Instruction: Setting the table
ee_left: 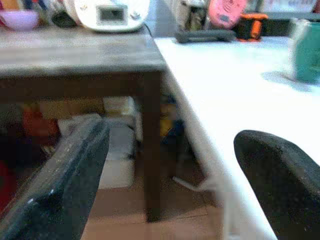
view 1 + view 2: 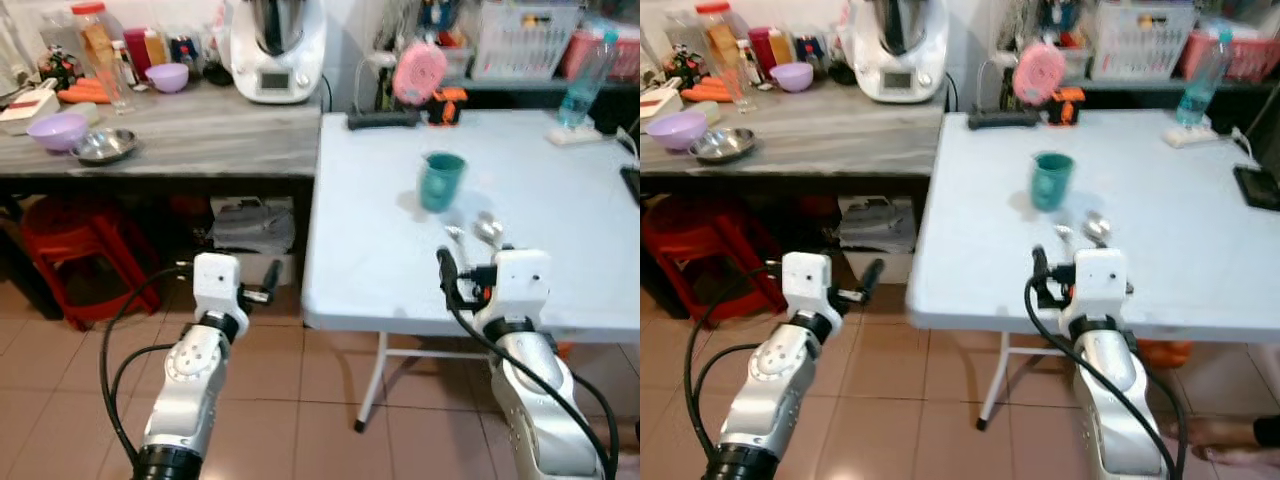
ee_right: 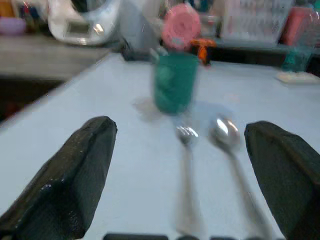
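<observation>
White table (image 2: pixel 380 270): teal cup (image 2: pixel 440 180) upright, fork (image 3: pixel 186 165) and spoon (image 3: pixel 231 145) just beside

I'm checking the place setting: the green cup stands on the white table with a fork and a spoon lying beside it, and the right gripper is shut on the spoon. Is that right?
Not quite. In the right wrist view the right gripper is open, its fingers spread apart above the fork and spoon, holding neither. The green cup does stand on the white table, with both utensils lying just in front of it.
</observation>
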Robot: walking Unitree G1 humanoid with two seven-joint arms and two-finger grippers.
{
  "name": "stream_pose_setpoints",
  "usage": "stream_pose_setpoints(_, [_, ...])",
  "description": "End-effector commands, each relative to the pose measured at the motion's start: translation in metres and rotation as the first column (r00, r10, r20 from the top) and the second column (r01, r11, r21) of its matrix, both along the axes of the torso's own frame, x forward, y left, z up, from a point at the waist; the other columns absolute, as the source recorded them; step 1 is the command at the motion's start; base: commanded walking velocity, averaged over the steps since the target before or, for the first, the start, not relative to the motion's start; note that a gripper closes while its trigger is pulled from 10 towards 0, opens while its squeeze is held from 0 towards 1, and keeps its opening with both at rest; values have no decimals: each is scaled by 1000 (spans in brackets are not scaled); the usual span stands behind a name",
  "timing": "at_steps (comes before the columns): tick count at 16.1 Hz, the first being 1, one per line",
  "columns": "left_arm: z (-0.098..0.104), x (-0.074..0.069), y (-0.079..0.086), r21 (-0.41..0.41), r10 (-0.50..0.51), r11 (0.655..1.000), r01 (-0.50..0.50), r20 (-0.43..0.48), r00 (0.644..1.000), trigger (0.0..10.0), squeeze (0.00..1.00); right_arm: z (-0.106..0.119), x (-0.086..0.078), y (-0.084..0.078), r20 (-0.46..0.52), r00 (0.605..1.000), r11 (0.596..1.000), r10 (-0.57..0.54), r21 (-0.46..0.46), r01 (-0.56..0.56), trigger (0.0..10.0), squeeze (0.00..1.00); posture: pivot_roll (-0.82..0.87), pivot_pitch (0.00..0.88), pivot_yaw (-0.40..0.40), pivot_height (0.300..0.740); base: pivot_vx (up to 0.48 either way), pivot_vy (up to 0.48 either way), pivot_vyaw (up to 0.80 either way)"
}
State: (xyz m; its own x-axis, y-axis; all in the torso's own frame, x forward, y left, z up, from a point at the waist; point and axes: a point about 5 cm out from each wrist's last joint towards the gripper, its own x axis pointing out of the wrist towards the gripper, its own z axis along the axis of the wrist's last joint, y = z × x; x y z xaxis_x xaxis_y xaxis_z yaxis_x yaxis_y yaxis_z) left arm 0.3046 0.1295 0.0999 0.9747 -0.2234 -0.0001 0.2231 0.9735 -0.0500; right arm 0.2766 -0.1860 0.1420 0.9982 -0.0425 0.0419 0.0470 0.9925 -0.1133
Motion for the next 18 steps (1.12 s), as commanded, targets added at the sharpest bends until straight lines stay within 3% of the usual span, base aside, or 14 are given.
stream_pose_setpoints(1, [3,1,0,22,-14,1000,14,16,1000,10000,0,4,1,2,17,1000,1000,4,7,-4,10000,0,-142,26,51,740,0,0,0])
stream_pose_setpoints(6, [6,0,-2,-18,-54,998,54,29,998,10000,0,6,1,2,23,1000,1000,7,-14,-6,10000,0,-145,26,55,740,115,0,0])
stream_pose_setpoints(18, [6,-2,-7,-35,-95,995,96,27,995,10000,0,5,0,2,20,1000,1000,1,-21,-1,10000,0,-147,29,58,740,381,0,0])
